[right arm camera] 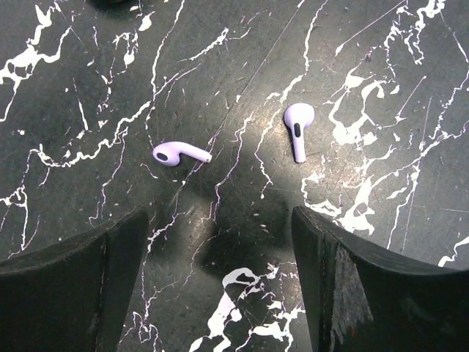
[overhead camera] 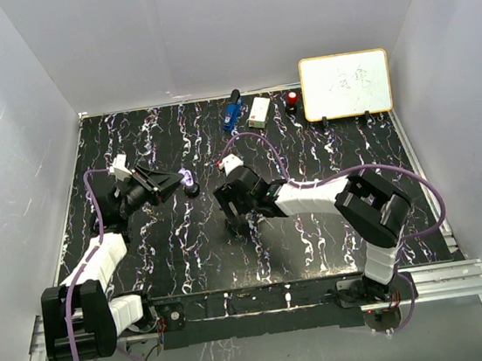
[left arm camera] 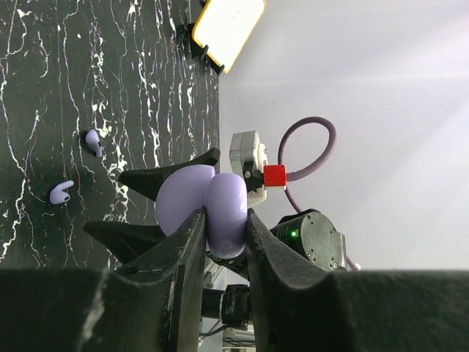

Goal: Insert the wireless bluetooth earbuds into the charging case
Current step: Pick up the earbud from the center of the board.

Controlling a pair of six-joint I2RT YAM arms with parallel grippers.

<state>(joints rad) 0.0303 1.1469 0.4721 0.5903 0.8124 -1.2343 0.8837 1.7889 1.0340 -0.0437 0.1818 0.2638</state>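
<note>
1. Rail (overhead camera: 264,299): metal, at the near edge of the table, carrying both arm bases.
2. Table (overhead camera: 189,257): black top with white marble veining, white walls on three sides.
3. Right hand (right arm camera: 220,213): pointed down at the table near its middle. Fingers (right arm camera: 73,293) stand wide apart with nothing between them and nothing touching them.
4. First earbud (right arm camera: 179,153): lavender, lying on the table just beyond the right hand's fingertips, with its stem pointing to the right of the wrist view.
5. Second earbud (right arm camera: 298,128): lavender, on the table near the first but apart from it, with its stem pointing back toward the hand. Neither earbud is in the case.
6. Left hand (left arm camera: 224,220): rolled onto its side, to the left of the right hand, with its fingers clamped on the charging case.
7. Charging case (left arm camera: 198,198): lavender, held off the table. Two rounded lobes show between the fingers. Whether the lid is open cannot be told.
8. Blue gadget (overhead camera: 232,111): at the far edge of the table.
9. White box (overhead camera: 259,112): just right of the blue gadget.
10. Red-topped item (overhead camera: 292,98): small, to the right of the box. Its kind is not clear.
11. Whiteboard (overhead camera: 345,85): yellow-framed, propped in the far right corner, with faint writing on it.
</note>
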